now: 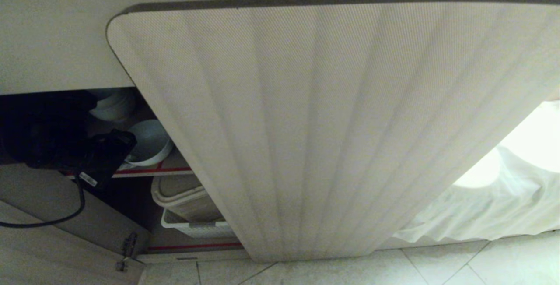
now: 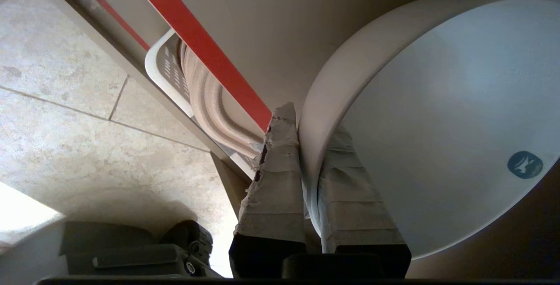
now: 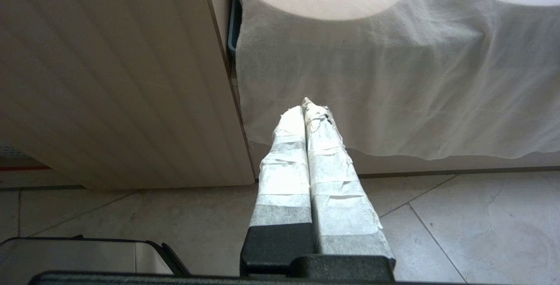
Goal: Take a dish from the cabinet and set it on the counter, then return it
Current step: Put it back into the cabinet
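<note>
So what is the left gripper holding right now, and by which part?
The left gripper pinches the glossy white round bowl by its rim, one finger inside, one outside. The right gripper holds nothing.

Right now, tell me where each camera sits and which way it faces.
Head view: faces forward and down at the cabinet door; the left gripper reaches inside.
Left wrist view: behind the left gripper, jaws pinching the dish rim above the shelf.
Right wrist view: behind the shut right gripper, facing a white cloth and floor.
Shared: head and left wrist views both show the dish.
</note>
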You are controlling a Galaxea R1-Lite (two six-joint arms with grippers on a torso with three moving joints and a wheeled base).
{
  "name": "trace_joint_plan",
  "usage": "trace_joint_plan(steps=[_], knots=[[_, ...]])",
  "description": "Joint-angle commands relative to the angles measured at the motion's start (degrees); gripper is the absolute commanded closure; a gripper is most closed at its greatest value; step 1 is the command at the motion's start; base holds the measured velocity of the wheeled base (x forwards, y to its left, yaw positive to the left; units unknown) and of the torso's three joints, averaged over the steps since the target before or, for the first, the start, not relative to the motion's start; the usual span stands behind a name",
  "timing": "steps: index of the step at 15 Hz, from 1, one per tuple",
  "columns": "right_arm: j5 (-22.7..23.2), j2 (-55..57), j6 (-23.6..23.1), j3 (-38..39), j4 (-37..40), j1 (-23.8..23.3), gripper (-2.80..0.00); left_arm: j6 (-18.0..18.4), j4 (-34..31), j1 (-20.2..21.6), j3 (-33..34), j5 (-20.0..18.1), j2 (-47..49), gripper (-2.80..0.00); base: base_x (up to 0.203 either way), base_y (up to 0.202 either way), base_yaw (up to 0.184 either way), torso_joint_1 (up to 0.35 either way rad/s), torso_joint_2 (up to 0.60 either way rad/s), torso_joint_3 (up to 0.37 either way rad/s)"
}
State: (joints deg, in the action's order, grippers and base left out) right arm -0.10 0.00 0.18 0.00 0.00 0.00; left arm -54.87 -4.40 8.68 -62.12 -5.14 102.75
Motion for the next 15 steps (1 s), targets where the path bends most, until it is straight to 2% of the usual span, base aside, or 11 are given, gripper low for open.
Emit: trace_joint_plan(steps=[1,15], knots=[[0.0,0.0,0.0,0.0,0.0,0.0,0.00,-0.3,0.0,-0.1,-0.2,0.0,0.1,0.00,0.000,0.000,0.000,0.000,0.00,0.000],[0.0,0.0,0.0,0.0,0.0,0.0,0.00,-1.1,0.1,-0.1,-1.9,0.0,1.6,0.00,0.000,0.000,0.000,0.000,0.00,0.000]])
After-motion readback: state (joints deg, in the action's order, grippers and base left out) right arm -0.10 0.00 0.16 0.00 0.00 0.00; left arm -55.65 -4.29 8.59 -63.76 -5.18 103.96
